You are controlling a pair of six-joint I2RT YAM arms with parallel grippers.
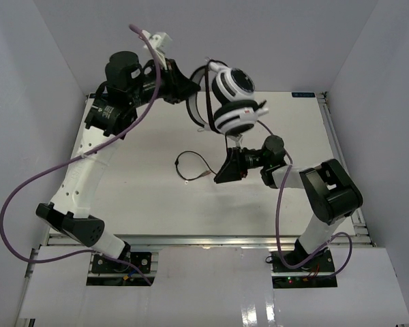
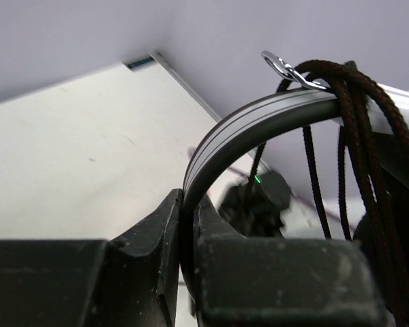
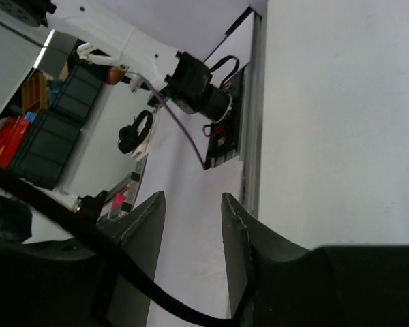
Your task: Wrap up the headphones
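The headphones (image 1: 233, 99), white with black ear pads, hang above the far middle of the table. My left gripper (image 1: 189, 101) is shut on the headband (image 2: 221, 139), and the band's edge runs down between the two pads. The thin black cable (image 2: 360, 116) is looped several times over the headband. Its loose end (image 1: 191, 167) lies curled on the table. Below the ear cups, my right gripper (image 1: 225, 172) points left with its jaws open. In the right wrist view a stretch of the cable (image 3: 68, 221) crosses low near the finger bases, and the right gripper (image 3: 193, 199) has nothing between its tips.
Thick purple robot cables (image 1: 27, 184) trail along both arms. White walls enclose the table (image 1: 136, 197) on three sides. A metal rail (image 1: 330, 129) runs along the right edge. Storage bins (image 3: 51, 129) show beyond the table in the right wrist view.
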